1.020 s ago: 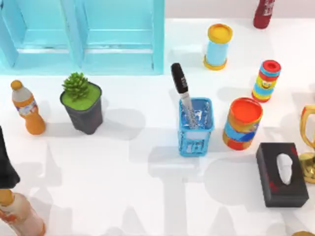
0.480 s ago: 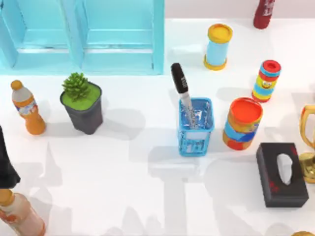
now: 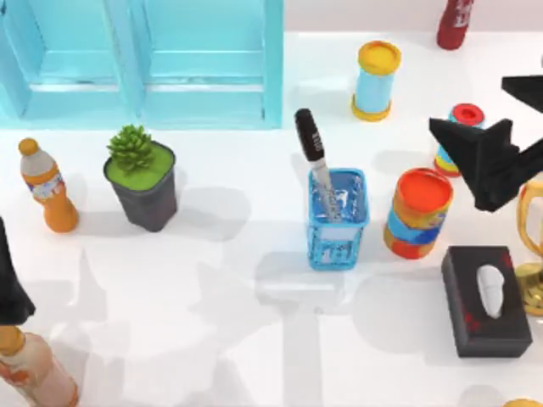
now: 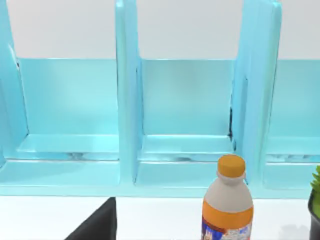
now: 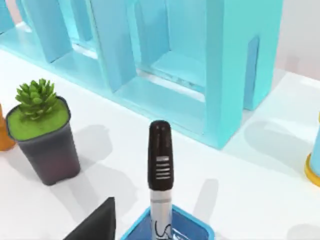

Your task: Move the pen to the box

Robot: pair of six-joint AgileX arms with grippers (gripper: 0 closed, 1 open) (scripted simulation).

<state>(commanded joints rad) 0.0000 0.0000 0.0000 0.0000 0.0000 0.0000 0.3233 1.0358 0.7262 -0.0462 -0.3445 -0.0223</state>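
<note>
Top view: pen (image 3: pixel 316 161) stands in blue holder (image 3: pixel 338 222), black cap up, leaning toward cyan shelf box (image 3: pixel 144 64). Right gripper (image 3: pixel 488 127) hovers beside orange can (image 3: pixel 417 212), fingers spread, holding nothing. Left arm parked at table's left edge.

The top view looks down from above the table (image 3: pixel 212 339), taking in the light blue compartment shelf (image 3: pixel 204 68) along its far edge. The left wrist view sits low at the table's left side, facing that shelf (image 4: pixel 185 115) squarely and close, with the orange bottle (image 4: pixel 227 205) near. The right wrist view looks down obliquely from the right, close above the pen (image 5: pixel 161 170); it shares the shelf (image 5: pixel 220 75) and succulent pot (image 5: pixel 42 135) with the top view.
</note>
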